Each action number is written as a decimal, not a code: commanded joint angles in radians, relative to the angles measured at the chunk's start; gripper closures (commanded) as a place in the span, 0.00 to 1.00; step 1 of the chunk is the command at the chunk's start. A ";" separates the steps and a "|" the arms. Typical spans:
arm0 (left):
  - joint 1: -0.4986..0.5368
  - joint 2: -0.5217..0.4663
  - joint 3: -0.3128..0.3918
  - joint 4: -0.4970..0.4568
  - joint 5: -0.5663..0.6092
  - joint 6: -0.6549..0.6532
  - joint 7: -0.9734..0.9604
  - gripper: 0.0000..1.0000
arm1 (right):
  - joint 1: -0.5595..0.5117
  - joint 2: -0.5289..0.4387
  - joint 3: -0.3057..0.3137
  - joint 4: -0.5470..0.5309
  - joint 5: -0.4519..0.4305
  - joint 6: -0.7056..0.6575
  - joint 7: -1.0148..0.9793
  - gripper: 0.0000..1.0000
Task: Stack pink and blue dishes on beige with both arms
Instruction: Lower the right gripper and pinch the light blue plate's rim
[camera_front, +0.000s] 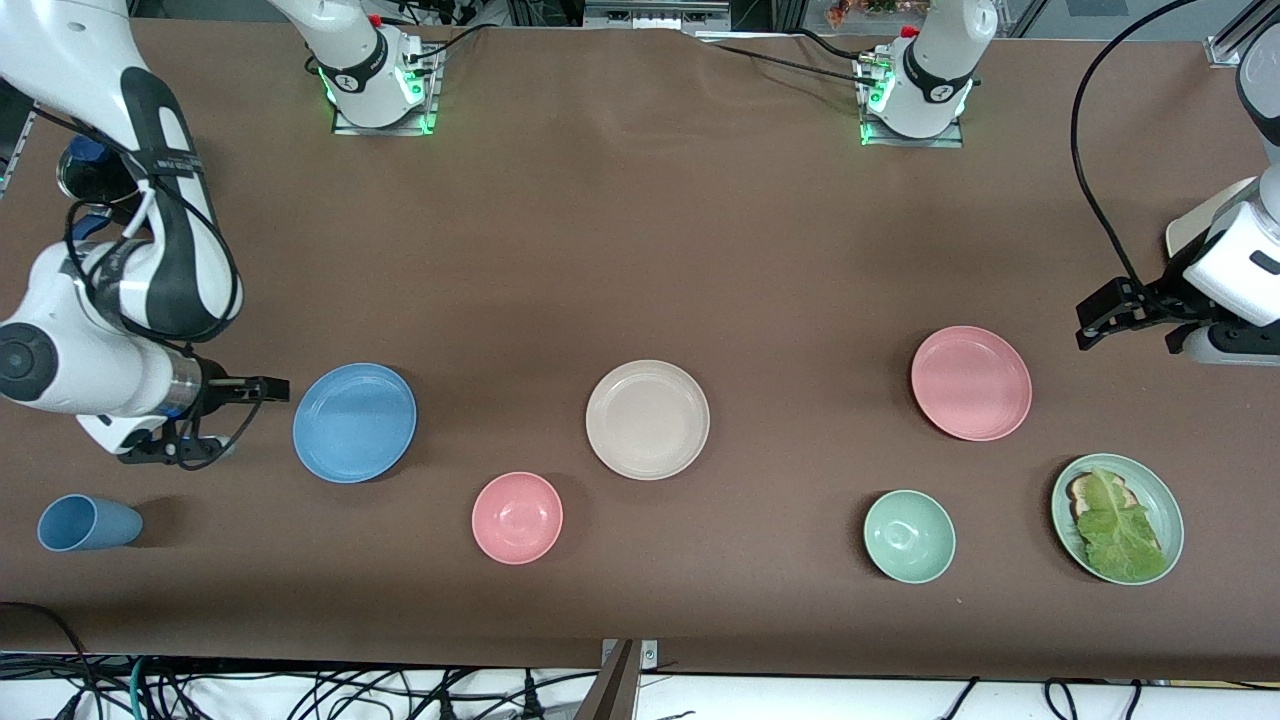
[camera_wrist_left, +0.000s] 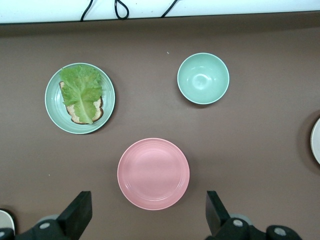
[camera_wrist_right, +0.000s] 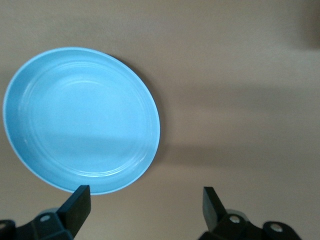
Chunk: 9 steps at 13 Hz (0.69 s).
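The beige plate (camera_front: 647, 419) lies at mid-table with nothing on it. The blue plate (camera_front: 354, 421) (camera_wrist_right: 82, 120) rests toward the right arm's end. My right gripper (camera_front: 245, 415) (camera_wrist_right: 144, 205) hangs open beside its rim, over bare cloth, and one finger (camera_wrist_right: 77, 202) overlaps the plate's edge in the right wrist view. The pink plate (camera_front: 970, 382) (camera_wrist_left: 153, 173) sits toward the left arm's end. My left gripper (camera_front: 1140, 325) (camera_wrist_left: 147, 220) is open over the cloth just beside it, with nothing between its fingers.
A small pink bowl (camera_front: 517, 517) and a pale green bowl (camera_front: 909, 536) (camera_wrist_left: 203, 78) stand nearer the front camera than the plates. A pale green plate (camera_front: 1165, 495) (camera_wrist_left: 52, 107) holds lettuce on bread. A blue cup (camera_front: 88, 522) lies on its side.
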 joint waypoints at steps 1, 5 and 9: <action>0.004 0.010 -0.003 0.020 -0.013 -0.008 0.007 0.00 | -0.004 -0.046 0.003 -0.160 0.018 0.166 -0.005 0.02; 0.003 0.012 -0.003 0.022 -0.013 -0.007 0.007 0.00 | -0.008 -0.008 0.003 -0.157 0.099 0.214 0.011 0.04; 0.004 0.012 -0.003 0.022 -0.013 -0.007 0.005 0.00 | -0.004 0.056 0.003 -0.119 0.127 0.276 0.008 0.04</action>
